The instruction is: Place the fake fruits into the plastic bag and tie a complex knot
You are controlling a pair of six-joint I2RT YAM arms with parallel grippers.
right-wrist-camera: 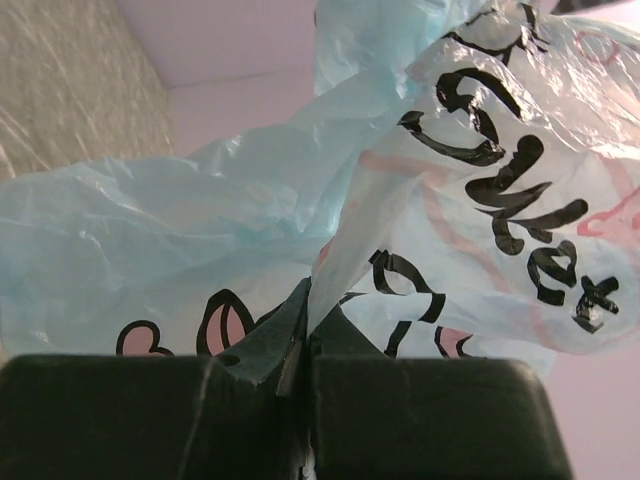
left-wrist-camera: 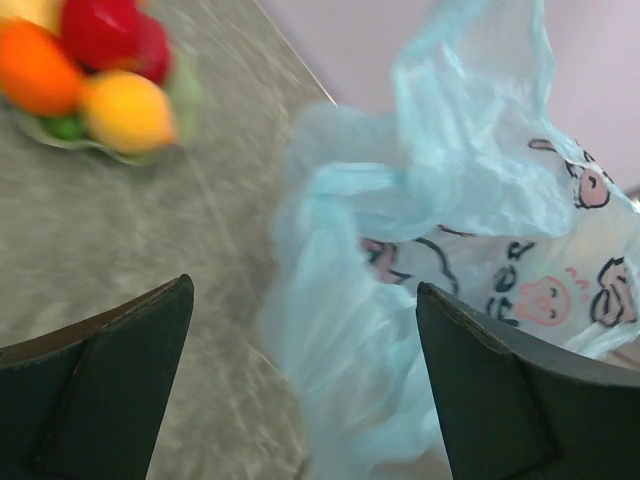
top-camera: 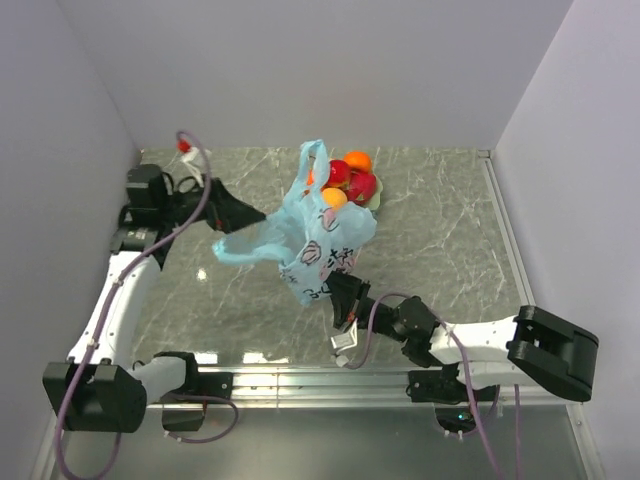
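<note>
The fake fruits (top-camera: pixel 350 180), orange, red and yellow, lie piled on a pale green plate (top-camera: pixel 377 203) behind the plastic bag (top-camera: pixel 320 235). They also appear top left in the left wrist view as blurred fruits (left-wrist-camera: pixel 90 60), outside the bag. The light-blue printed bag (left-wrist-camera: pixel 450 200) is held up off the table. My right gripper (top-camera: pixel 345 290) is shut on a fold of the bag's lower front, and that pinch (right-wrist-camera: pixel 312 300) shows clearly in the right wrist view. My left gripper (top-camera: pixel 252 212) stands wide open just left of the bag, a loose blue flap (left-wrist-camera: pixel 340 330) lying between its fingers. No knot shows.
The marble tabletop (top-camera: pixel 440 230) is boxed in by white walls at the back and sides. A metal rail (top-camera: pixel 300 378) runs along the near edge by the arm bases. A red-tipped cable end (top-camera: pixel 185 143) sits on my left arm's wrist.
</note>
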